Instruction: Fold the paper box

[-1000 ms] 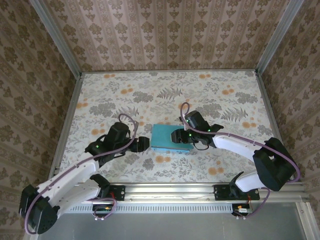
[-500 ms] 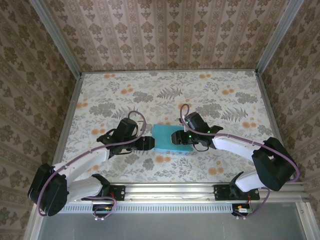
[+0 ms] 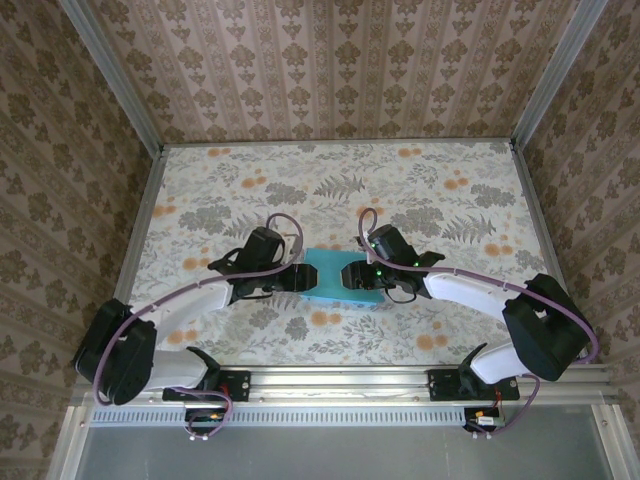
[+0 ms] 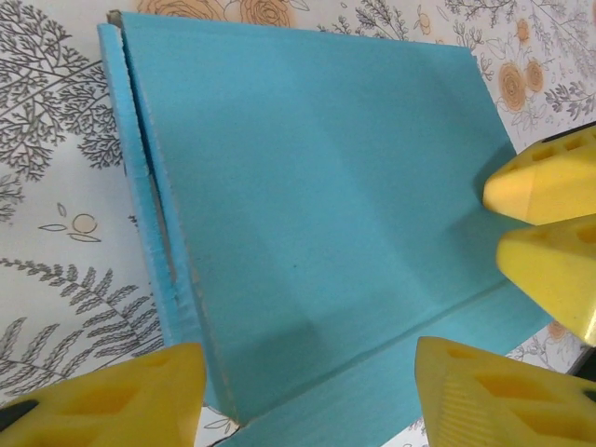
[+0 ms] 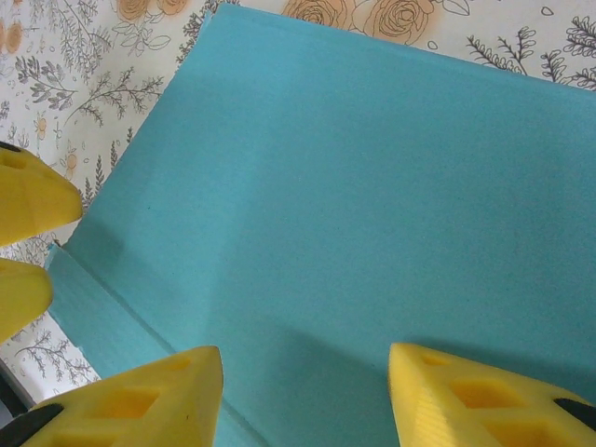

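Now your left gripper (image 4: 307, 368) and right gripper (image 5: 303, 368) both hover spread wide and empty over the blue paper box (image 3: 330, 262), seemingly at final tucking, so press its loose side wall home.

Top camera high, looking down and forward, both wrist cameras close over shared paper box (image 4: 307, 186)

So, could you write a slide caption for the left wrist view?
Open left gripper at the blue paper box, right gripper facing it.
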